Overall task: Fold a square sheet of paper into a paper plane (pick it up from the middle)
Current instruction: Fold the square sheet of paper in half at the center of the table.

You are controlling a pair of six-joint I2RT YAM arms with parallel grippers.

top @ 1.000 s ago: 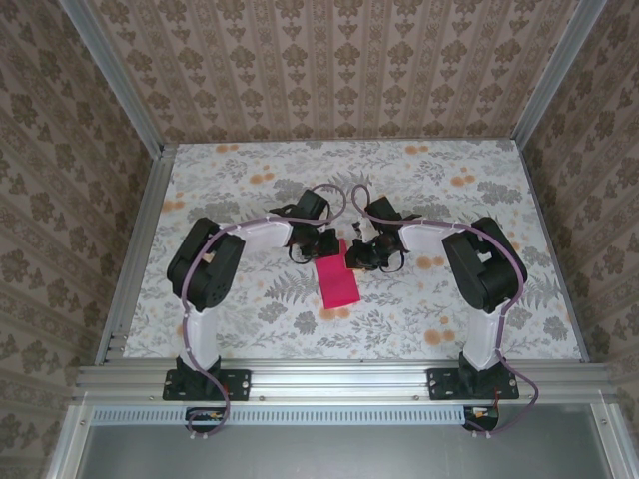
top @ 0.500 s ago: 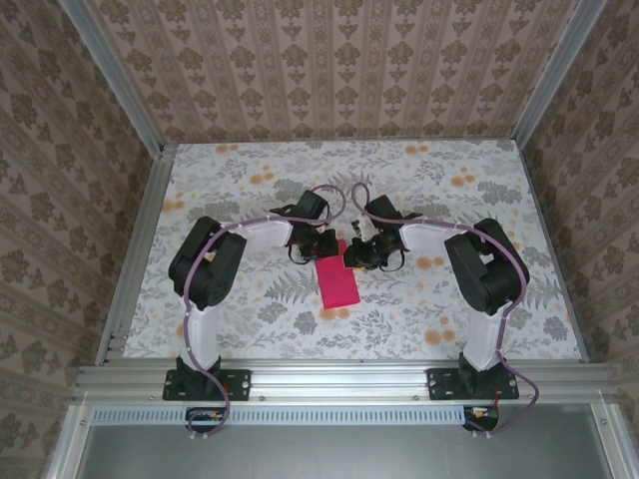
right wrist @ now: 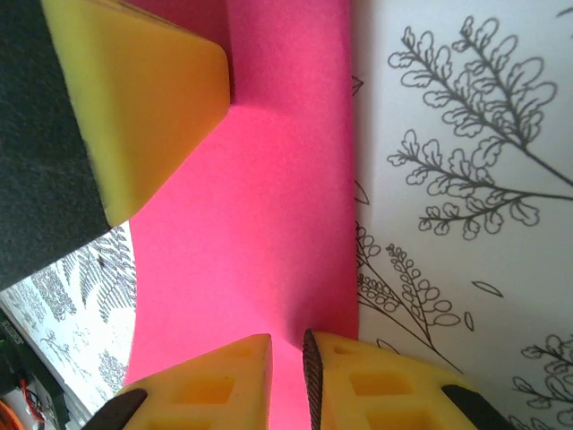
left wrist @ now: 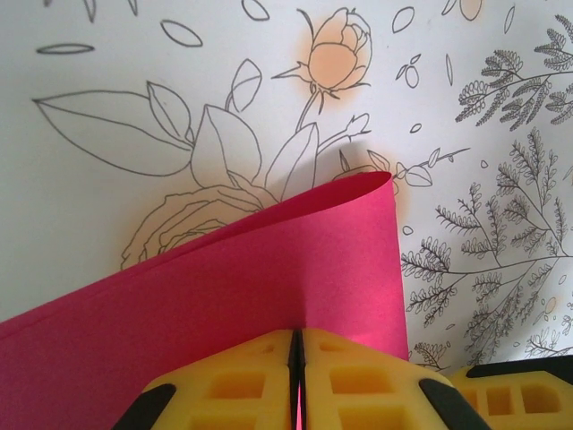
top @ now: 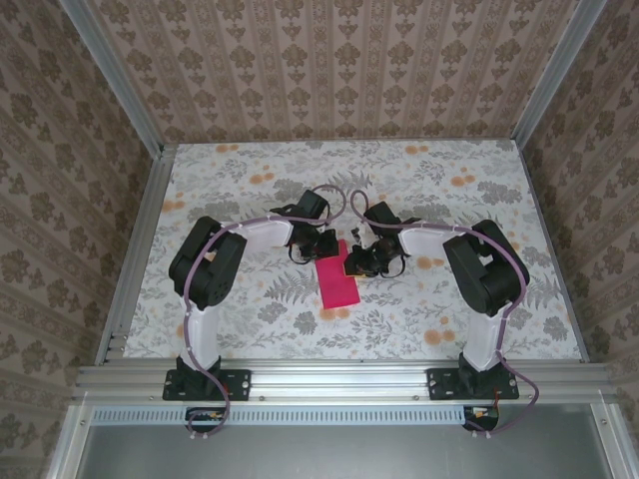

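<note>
The square sheet of paper (top: 337, 281) is magenta-pink and lies mid-table as a narrow folded rectangle, not a paper plane's dart shape. My left gripper (top: 321, 249) is at its far left edge. In the left wrist view the left gripper (left wrist: 297, 333) is shut on the paper (left wrist: 269, 278), whose far edge curls upward. My right gripper (top: 355, 261) is at the sheet's far right edge. In the right wrist view the right gripper (right wrist: 287, 339) has a narrow gap between its yellow fingers, and the pink paper (right wrist: 260, 224) runs into that gap. A left finger (right wrist: 134, 98) shows at the upper left.
The table is covered by a floral cloth (top: 449, 200) with orange flower prints. Aluminium rails (top: 339, 379) frame the table, and wallpapered walls stand on three sides. Both arm bases sit at the near edge.
My right gripper has shifted slightly left and nearer, onto the paper's edge, and its jaws have parted a little. The left gripper and the paper have barely moved.
</note>
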